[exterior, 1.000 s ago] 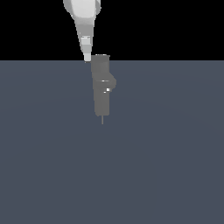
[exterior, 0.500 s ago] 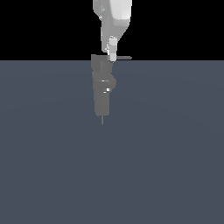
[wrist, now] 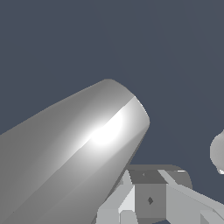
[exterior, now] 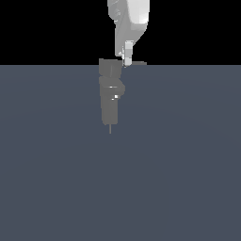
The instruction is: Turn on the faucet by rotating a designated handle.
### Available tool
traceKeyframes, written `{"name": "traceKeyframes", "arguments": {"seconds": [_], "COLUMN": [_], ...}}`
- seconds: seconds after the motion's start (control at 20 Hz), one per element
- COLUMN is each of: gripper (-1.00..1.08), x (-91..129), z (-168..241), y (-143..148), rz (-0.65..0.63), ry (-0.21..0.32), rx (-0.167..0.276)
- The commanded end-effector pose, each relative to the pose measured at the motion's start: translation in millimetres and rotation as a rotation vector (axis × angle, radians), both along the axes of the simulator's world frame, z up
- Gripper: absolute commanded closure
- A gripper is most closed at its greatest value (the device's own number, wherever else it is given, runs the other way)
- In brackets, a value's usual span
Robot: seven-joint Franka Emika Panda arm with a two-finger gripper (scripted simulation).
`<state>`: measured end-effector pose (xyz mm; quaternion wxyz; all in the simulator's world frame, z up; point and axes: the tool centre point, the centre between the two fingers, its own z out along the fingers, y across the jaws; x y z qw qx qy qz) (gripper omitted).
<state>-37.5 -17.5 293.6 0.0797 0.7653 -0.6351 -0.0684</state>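
A bare simulated scene; flat slate-blue floor [exterior: 179, 164] under a black void; plain untextured grey faucet [exterior: 111, 94].

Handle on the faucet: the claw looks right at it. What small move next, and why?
Probably a short sideways push toward the exterior view's right. There the claw hangs at the top of the faucet, beside the block where the thin handle sticks out to the right, apparently at handle height. Whether they touch, or the claw is open, cannot be told, so nudge slowly.
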Motion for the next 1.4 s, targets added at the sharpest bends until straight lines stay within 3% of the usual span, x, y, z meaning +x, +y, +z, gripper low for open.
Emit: {"name": "traceKeyframes", "arguments": {"seconds": [0.0,1.35], "gripper": [1.08,1.08], "x": [9,70], "z": [-3,-9], "y": [-8,-67], "rz": [-0.004,-0.026], "ry": [-0.005,-0.014], "rx": [-0.001,-0.003]}}
